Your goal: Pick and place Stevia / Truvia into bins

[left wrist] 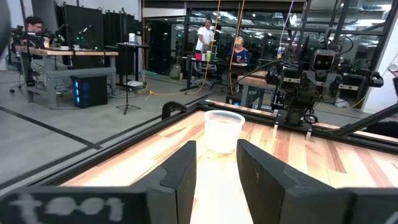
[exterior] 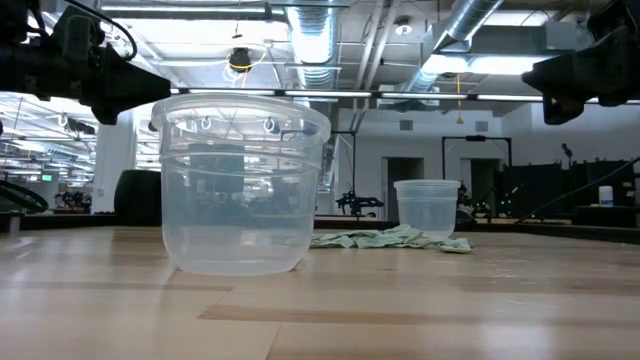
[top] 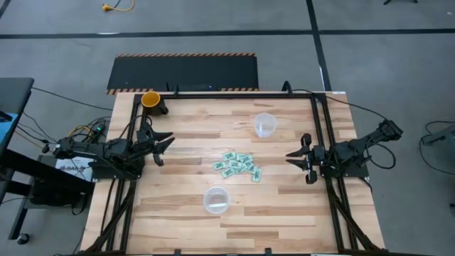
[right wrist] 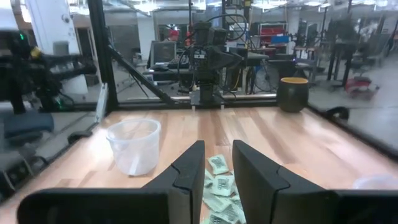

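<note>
Near cup (exterior: 243, 185) empty. Packets (top: 238, 166) piled mid-table between both cups, nothing binned. I read right gripper (top: 293, 157) slightly nearer than left gripper (top: 165, 146); both hold nothing, fingers narrowly parted. Pile dead ahead of right fingers (right wrist: 189, 171).

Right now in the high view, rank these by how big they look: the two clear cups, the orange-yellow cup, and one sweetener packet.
1. The two clear cups, far one and near one: alike, no ranking between them.
2. The orange-yellow cup, slightly smaller.
3. A single sweetener packet, by far the smallest.
</note>
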You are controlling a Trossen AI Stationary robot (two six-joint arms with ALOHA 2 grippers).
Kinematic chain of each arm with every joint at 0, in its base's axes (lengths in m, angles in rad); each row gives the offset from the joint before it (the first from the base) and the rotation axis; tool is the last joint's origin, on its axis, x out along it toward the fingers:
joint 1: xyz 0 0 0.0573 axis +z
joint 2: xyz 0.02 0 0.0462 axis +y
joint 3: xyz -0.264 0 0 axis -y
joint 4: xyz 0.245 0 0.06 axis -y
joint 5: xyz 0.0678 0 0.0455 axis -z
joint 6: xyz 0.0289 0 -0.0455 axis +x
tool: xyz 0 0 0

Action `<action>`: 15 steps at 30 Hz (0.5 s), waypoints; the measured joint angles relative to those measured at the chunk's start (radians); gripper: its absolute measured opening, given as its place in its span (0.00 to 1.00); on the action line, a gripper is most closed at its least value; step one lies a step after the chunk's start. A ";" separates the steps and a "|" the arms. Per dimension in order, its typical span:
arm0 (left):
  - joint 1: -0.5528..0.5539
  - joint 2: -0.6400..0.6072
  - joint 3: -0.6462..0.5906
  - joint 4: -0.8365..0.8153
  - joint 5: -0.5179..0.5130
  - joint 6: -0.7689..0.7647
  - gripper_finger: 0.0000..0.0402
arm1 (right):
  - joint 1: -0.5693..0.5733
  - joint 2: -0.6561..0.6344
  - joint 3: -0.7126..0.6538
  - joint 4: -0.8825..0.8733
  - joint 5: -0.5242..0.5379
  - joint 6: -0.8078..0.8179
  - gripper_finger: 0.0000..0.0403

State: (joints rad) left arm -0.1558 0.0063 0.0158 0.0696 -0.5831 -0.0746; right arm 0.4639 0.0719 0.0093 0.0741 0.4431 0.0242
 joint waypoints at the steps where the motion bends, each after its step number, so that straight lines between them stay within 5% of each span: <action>1: 0.000 0.000 0.000 0.000 0.000 0.000 0.26 | 0.001 0.000 0.000 0.023 0.000 0.054 0.19; 5: 0.000 0.000 0.000 0.000 0.000 0.000 0.26 | -0.008 0.000 0.000 0.165 0.009 0.274 0.19; 15: 0.000 0.000 0.000 0.000 0.000 0.000 0.26 | -0.066 0.000 0.000 0.407 0.030 0.300 0.19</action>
State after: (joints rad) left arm -0.1557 0.0064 0.0162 0.0696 -0.5827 -0.0746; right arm 0.3981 0.0715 0.0093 0.4814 0.4728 0.3246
